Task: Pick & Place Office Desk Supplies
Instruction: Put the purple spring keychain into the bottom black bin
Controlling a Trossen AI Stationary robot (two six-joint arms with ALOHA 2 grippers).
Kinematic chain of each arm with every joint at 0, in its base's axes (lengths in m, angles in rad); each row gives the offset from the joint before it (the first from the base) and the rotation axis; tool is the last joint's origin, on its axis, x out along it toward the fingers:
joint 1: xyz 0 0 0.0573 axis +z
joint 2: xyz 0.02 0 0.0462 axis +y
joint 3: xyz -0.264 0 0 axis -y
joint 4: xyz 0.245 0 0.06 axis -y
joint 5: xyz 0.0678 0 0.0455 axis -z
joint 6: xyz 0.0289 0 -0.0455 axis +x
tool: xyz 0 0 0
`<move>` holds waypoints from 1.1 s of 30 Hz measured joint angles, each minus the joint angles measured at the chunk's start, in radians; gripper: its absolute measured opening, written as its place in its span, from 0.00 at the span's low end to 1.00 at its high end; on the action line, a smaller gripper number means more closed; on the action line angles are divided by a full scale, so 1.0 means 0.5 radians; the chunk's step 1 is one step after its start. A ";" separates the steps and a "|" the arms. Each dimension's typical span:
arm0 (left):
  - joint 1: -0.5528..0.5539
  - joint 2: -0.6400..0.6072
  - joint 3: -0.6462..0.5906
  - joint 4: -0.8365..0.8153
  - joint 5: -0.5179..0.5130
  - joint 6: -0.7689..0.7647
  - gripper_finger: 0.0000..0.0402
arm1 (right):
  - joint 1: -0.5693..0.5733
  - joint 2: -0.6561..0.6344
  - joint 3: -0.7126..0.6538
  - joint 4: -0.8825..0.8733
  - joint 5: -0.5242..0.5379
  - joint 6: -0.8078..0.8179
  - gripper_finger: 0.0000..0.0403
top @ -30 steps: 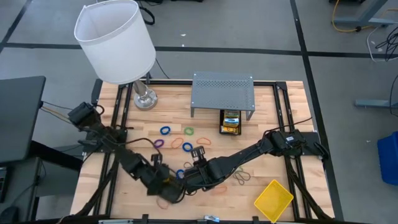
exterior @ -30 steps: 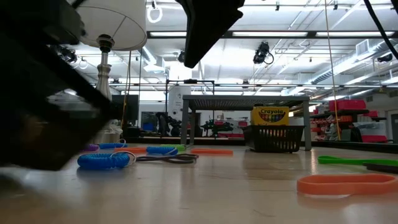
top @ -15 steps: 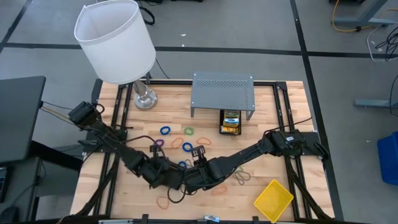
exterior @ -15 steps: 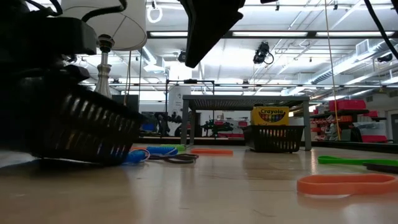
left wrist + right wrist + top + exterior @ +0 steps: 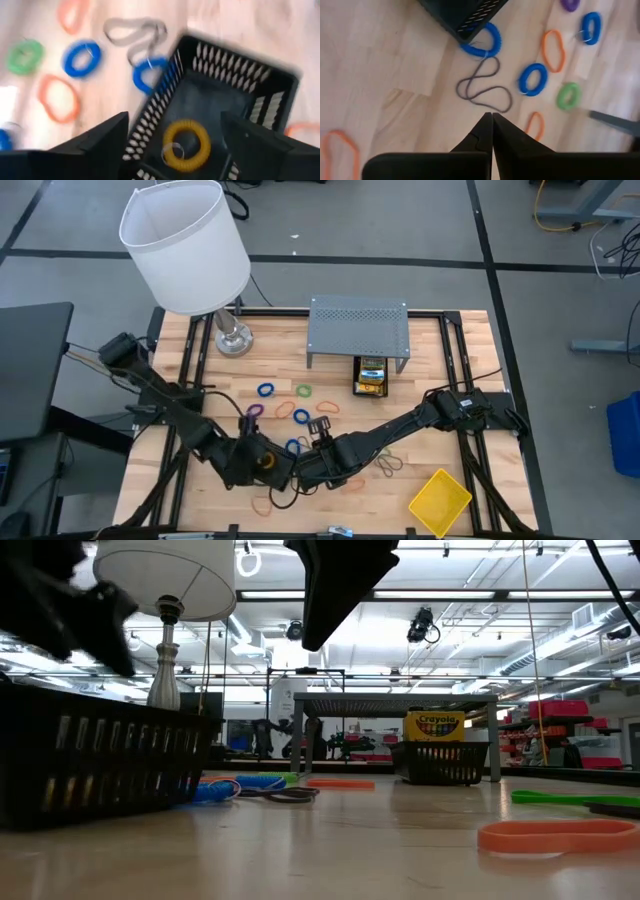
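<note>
Black mesh tray (image 5: 220, 100) sits on the pale wooden surface (image 5: 395, 65), a yellow coiled loop (image 5: 186, 145) inside; my left gripper (image 5: 172, 145) gapes above it, my right gripper (image 5: 487, 131) pinched empty.

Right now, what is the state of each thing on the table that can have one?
Left pincer: open, above the mesh tray.
Right pincer: shut, empty.
Mesh tray: upright on the table, released.
Yellow coil: lying inside the mesh tray.
Crayon box: upright in a second black tray.
Yellow tray: empty.
</note>
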 joint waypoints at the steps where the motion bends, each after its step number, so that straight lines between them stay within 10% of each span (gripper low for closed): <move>1: -0.011 -0.049 0.000 -0.013 -0.067 -0.001 0.83 | 0.001 0.000 0.000 -0.001 -0.037 0.007 0.02; 11: 0.288 -0.290 -0.002 -0.669 -0.238 -0.154 0.79 | 0.018 0.000 0.000 0.000 -0.385 -0.004 0.08; 23: 0.957 -0.277 -0.037 -0.773 0.432 0.313 0.78 | -0.158 0.000 0.000 -0.047 -0.395 -0.141 0.48; 33: 1.278 -0.276 -0.439 -0.391 0.715 0.454 0.78 | -0.229 0.000 0.000 0.037 -0.538 -0.268 0.49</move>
